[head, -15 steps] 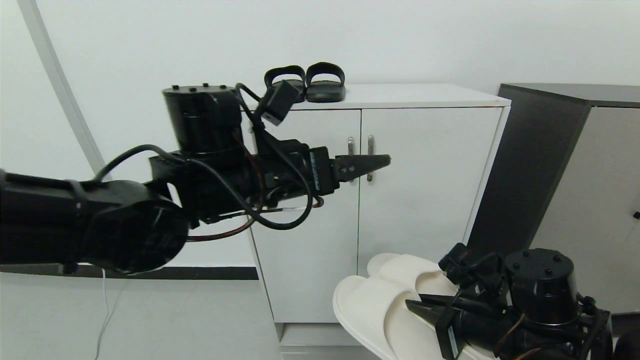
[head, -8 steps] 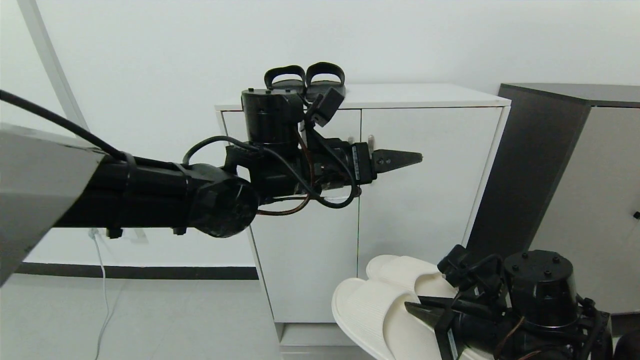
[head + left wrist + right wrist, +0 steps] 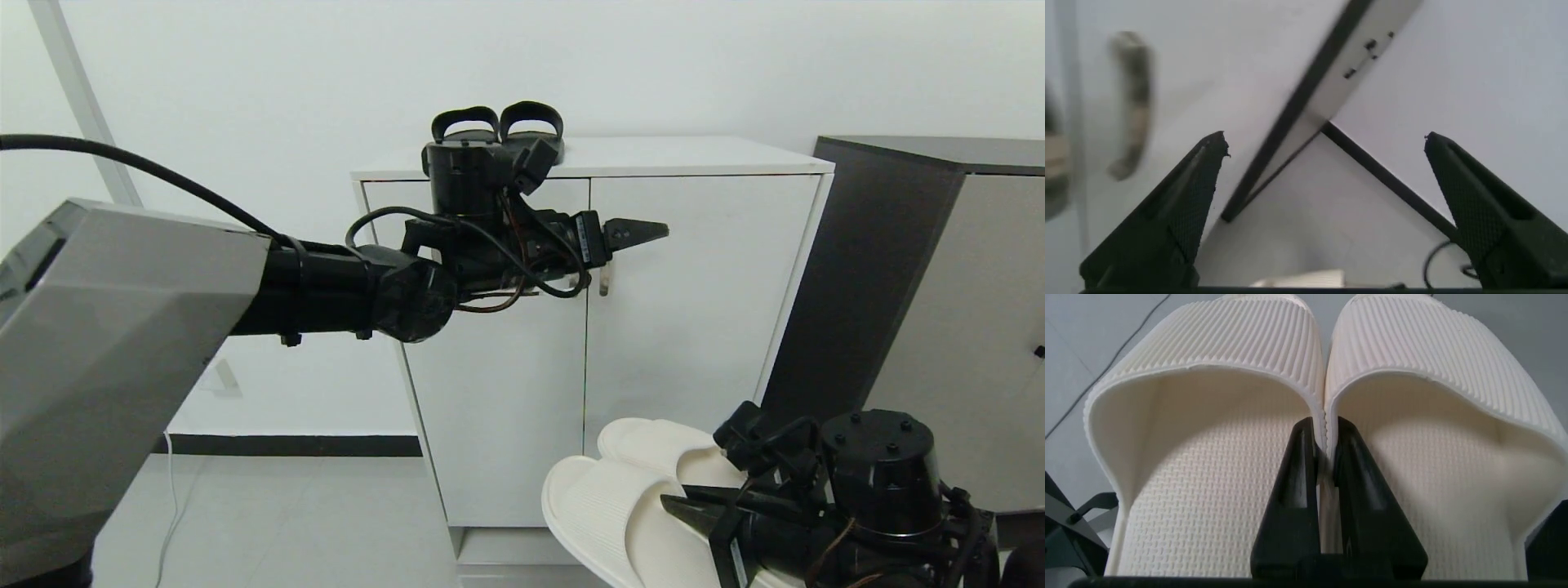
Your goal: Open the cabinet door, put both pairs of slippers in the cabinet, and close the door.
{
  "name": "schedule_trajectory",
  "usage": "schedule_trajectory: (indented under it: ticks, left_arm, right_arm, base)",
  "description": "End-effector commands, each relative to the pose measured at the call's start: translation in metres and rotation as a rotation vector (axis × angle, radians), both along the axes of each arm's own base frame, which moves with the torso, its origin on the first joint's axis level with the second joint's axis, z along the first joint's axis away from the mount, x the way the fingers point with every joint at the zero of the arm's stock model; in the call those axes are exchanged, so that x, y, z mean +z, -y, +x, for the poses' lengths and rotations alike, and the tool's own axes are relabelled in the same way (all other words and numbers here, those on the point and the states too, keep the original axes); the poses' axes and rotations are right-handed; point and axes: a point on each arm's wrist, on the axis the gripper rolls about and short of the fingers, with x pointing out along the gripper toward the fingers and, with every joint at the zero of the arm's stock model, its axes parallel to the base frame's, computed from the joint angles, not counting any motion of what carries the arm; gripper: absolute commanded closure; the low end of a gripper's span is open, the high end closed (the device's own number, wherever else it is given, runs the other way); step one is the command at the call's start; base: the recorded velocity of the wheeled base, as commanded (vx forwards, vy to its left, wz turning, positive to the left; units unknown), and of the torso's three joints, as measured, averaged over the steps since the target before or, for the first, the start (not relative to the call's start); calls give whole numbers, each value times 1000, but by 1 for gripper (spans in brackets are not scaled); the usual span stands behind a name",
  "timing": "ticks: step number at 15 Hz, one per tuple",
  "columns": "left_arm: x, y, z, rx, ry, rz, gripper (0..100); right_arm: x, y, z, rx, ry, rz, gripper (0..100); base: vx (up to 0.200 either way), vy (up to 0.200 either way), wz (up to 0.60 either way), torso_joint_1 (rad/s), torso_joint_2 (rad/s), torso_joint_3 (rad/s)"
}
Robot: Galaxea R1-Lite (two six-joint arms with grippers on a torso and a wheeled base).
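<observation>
While the cabinet (image 3: 694, 327) doors are shut and its contents hidden, we hold the left gripper (image 3: 645, 232) fingers apart beside the handle (image 3: 1133, 102); black slippers (image 3: 498, 122) sit on top at its 11 o'clock. At 5 o'clock, right gripper (image 3: 1324, 433) fingers clamp the white slippers (image 3: 629, 490) by their adjoining side walls; we judge them light, soft and squashable.

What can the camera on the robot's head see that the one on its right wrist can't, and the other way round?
The head camera adds the white cabinet with both doors shut, the black slippers on top of it, and the open left claw near a door handle. The right wrist camera adds the dimpled insoles of the white slippers and how the right claw pinches their inner edges together. Both share the white slippers and the right claw gripping them.
</observation>
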Motion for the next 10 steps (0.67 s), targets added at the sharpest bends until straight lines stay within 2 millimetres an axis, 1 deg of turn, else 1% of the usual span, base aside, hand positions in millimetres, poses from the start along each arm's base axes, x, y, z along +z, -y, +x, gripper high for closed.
schedule_trajectory:
  ticks: [1, 6, 10]
  left_arm:
    - [-7, -2, 9, 41, -11, 7, 0]
    - [-9, 6, 29, 138, -27, 22, 0]
    - [-12, 9, 37, 176, -30, 26, 0]
  right_arm:
    - [-1, -1, -1, 6, -3, -2, 100]
    - [-1, -1, -1, 6, -4, -3, 100]
    - [-1, -1, -1, 6, -4, -3, 100]
  base:
    - [0, 0, 0, 0, 0, 0]
    - [0, 0, 0, 0, 0, 0]
    - [0, 0, 0, 0, 0, 0]
